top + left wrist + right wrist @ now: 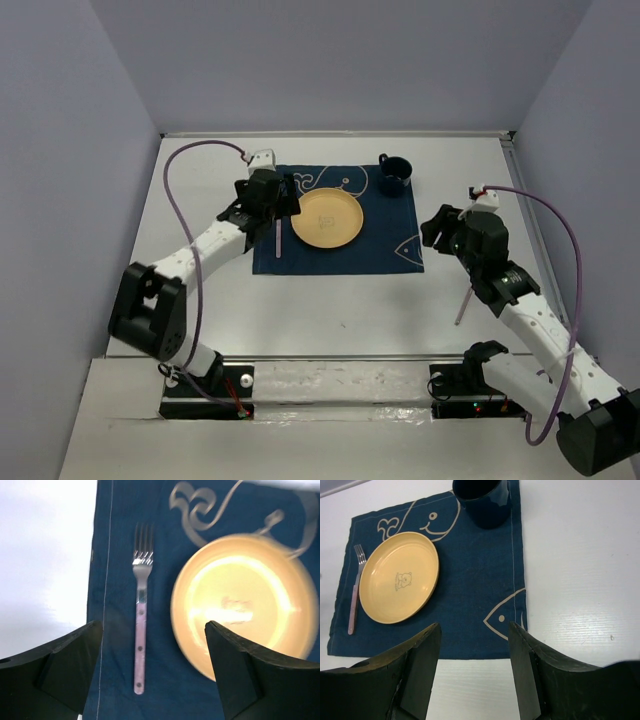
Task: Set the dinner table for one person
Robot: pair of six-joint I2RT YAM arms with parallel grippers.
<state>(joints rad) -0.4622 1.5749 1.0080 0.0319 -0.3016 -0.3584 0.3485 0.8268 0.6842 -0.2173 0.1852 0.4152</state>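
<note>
White desk (330,300) spans the view between lavender walls (60,200). Navy whale placemat (390,245) lies toward the desk's 12 o'clock. On it: yellow plate (327,219); navy mug (393,175) at the plate's 1 o'clock; pink-handled fork (140,630) at its 9 o'clock. Left end effector (153,645) and right end effector (474,630): fingers apart, empty.

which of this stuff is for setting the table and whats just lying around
For the job:
dinner table, navy whale placemat, yellow plate, fork, navy mug, pink-handled utensil lying off the mat, on the bare tabletop.

Just there:
purple cables, lavender walls.
</note>
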